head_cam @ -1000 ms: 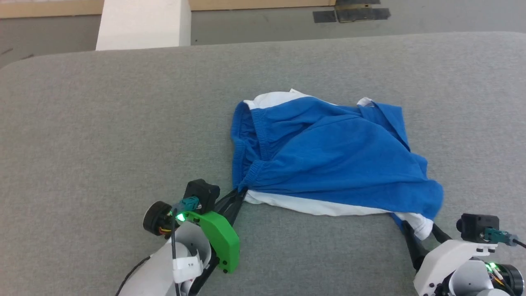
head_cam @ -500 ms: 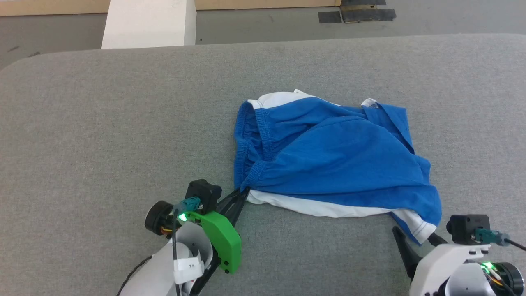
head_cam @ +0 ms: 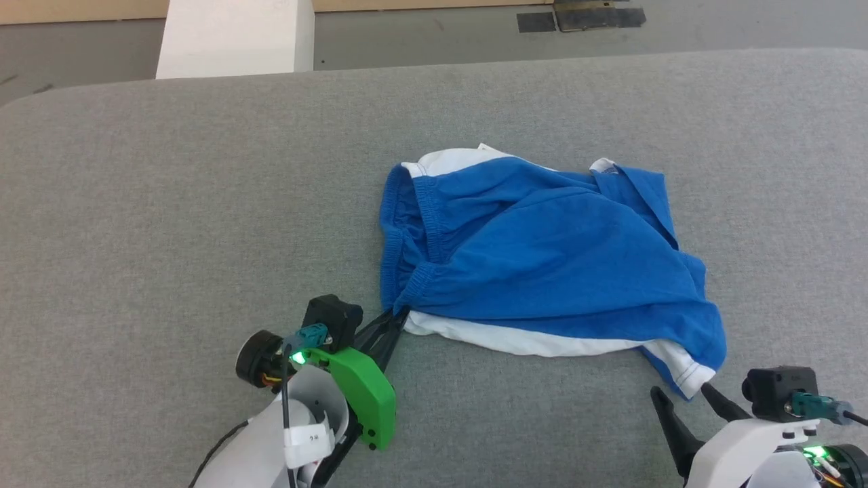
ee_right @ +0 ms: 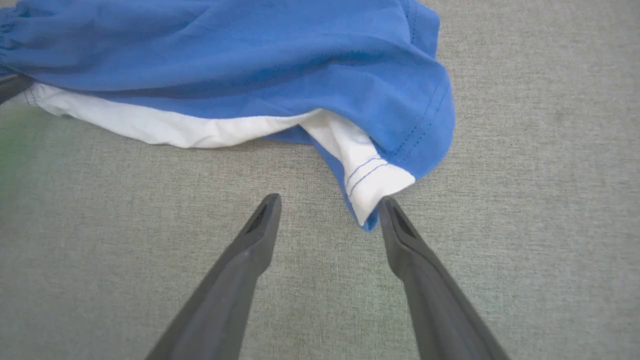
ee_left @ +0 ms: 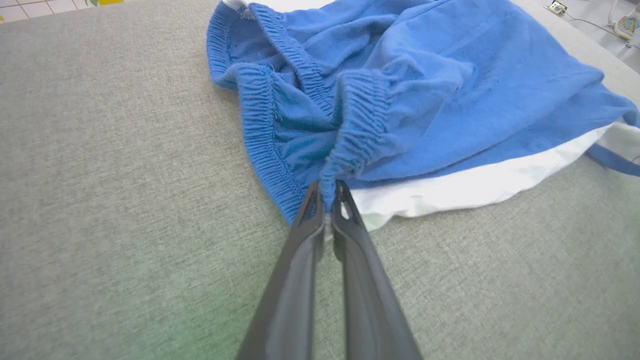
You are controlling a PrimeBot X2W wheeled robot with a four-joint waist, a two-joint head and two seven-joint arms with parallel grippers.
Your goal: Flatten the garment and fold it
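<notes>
Right end effector (head_cam: 680,390) has backed off the 5 o'clock hem corner (ee_right: 372,190), gaping, empty; left end effector (head_cam: 399,314) clamps the 7 o'clock waistband (ee_left: 350,140); garment (head_cam: 542,257) rumpled mid-surface (head_cam: 169,203); flattening stage; next, likely regrasp and tension.

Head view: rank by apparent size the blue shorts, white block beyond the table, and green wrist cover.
Largest: blue shorts
white block, cut off at the top edge
green wrist cover, smallest despite being nearest the camera

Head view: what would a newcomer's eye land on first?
The blue shorts, crumpled with white bands showing, lie right of centre on the grey table. The left gripper is shut on their elastic waistband at the near left; the right gripper stands open at the white hem corner, near right, gripping nothing.
</notes>
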